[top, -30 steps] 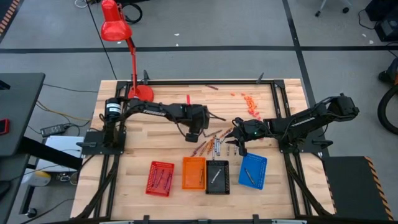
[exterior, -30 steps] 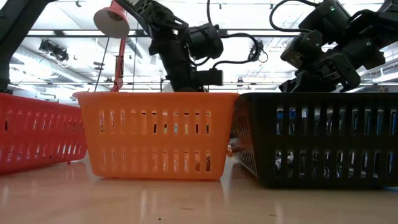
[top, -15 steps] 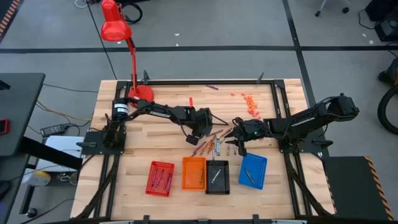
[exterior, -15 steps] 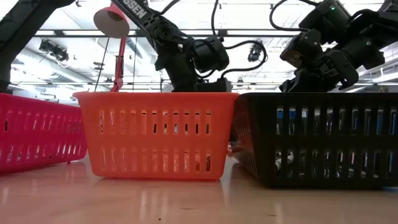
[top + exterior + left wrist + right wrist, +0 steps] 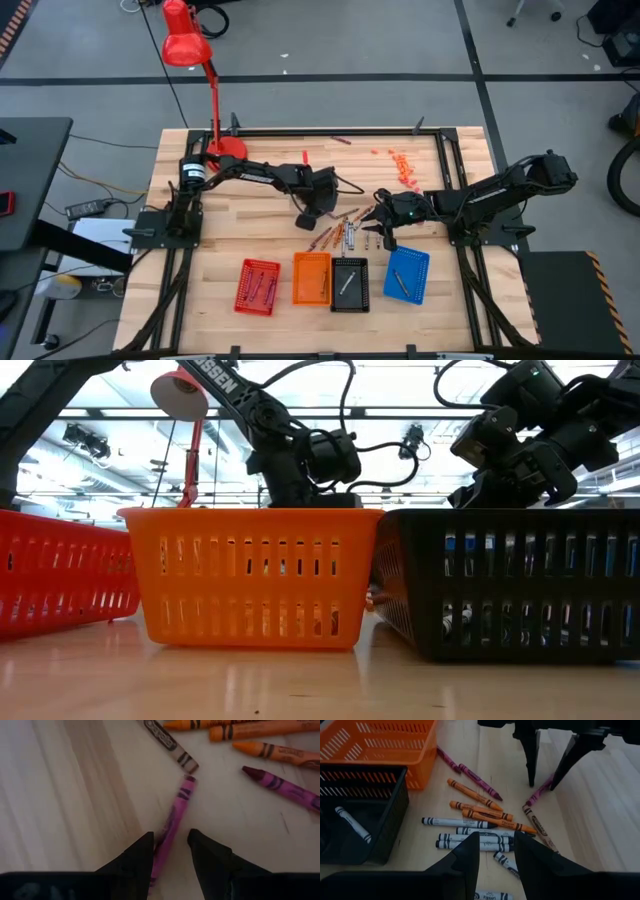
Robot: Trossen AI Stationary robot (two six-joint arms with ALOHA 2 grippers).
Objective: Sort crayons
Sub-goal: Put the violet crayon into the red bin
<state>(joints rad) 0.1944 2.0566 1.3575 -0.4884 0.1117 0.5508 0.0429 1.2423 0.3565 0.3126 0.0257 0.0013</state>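
Observation:
Several crayons [image 5: 340, 232] lie loose on the wooden table, in orange, purple, brown and white-blue. My left gripper [image 5: 170, 834] points steeply down at the pile's left end. It is open, with one finger on either side of a purple crayon [image 5: 179, 805] that lies flat on the table. The right wrist view shows those fingers [image 5: 530, 755] over the same purple crayon [image 5: 540, 793]. My right gripper [image 5: 496, 834] hangs open over the pile's right side, above the white-blue crayons [image 5: 470, 834], with nothing between its fingers. My left gripper comes from above with its fingers across the near end of the purple crayon [image 5: 162, 845], one on each side. I cannot tell whether they touch it. The crayon lies flat on the table.
Along the near side stand four mesh trays: red [image 5: 258, 287], orange [image 5: 311, 278], black [image 5: 349, 284] and blue [image 5: 406, 274], each holding crayons. A red desk lamp [image 5: 190, 50] stands at the far left. Small pink-orange bits [image 5: 403, 165] lie at the far right.
My left gripper has sunk toward the table and rolled somewhat at the wrist. In the low view it now sits lower behind the orange tray's rim. Its fingers have stayed open.

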